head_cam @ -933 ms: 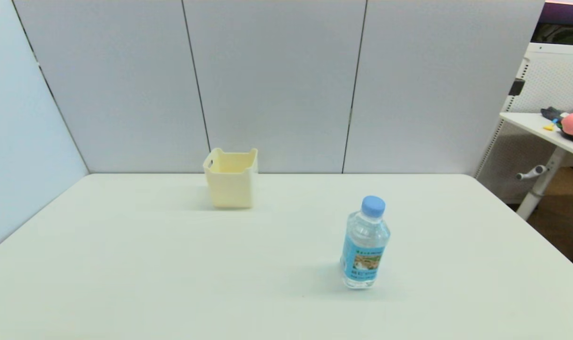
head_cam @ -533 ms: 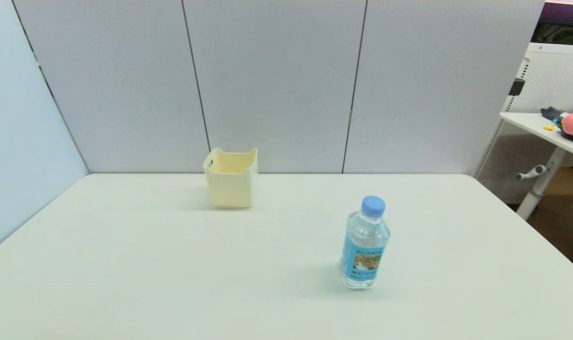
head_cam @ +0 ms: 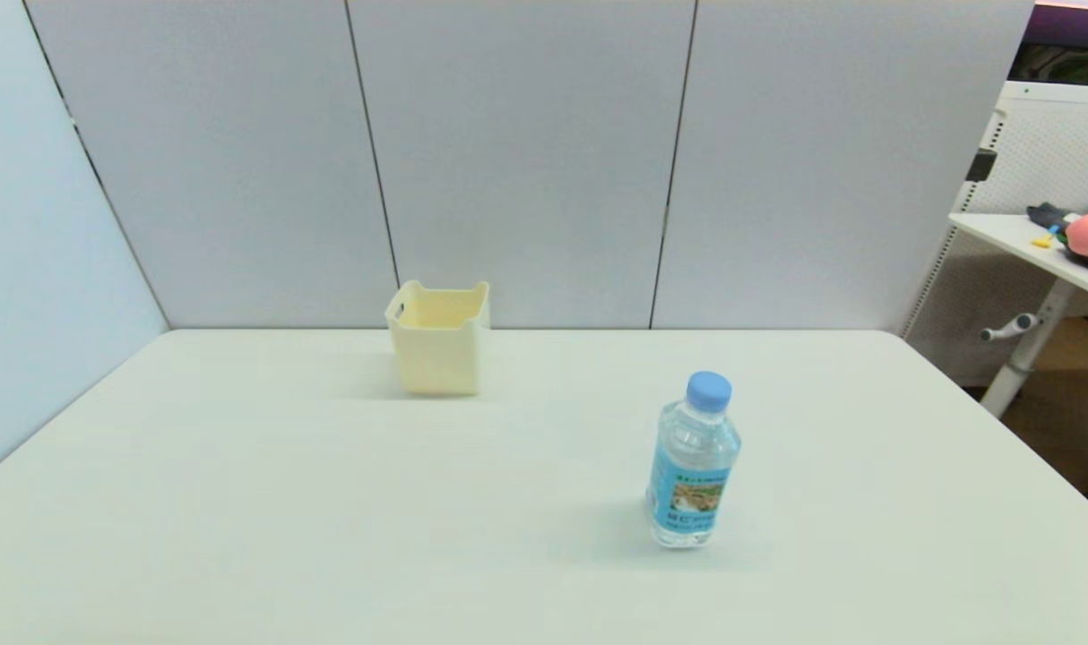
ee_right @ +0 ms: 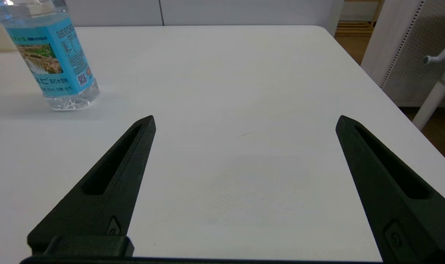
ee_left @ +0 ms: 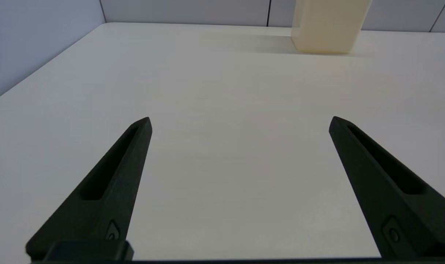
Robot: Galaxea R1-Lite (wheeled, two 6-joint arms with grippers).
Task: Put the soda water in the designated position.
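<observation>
Grippers first, nearest the robot. Right gripper (ee_right: 245,123): jaws spread wide, nothing between them, fingers (ee_right: 109,183) touching nothing and held low over the white table (ee_right: 222,66). Left gripper (ee_left: 239,123): jaws likewise spread wide, empty, in contact with nothing, only bare tabletop between and ahead of the tips. Neither arm appears in the head view.

Soda water (head_cam: 693,461): standing upright on the table, light-blue cap on, ahead of the right gripper's jaws and off to their left side, outside the gap between them, well apart from either finger.

Cream bin (head_cam: 438,338): farther back, near the table's rear edge by the grey wall panels (head_cam: 508,161), ahead of the left gripper's jaws and toward their right side, well apart from the bottle.
</observation>
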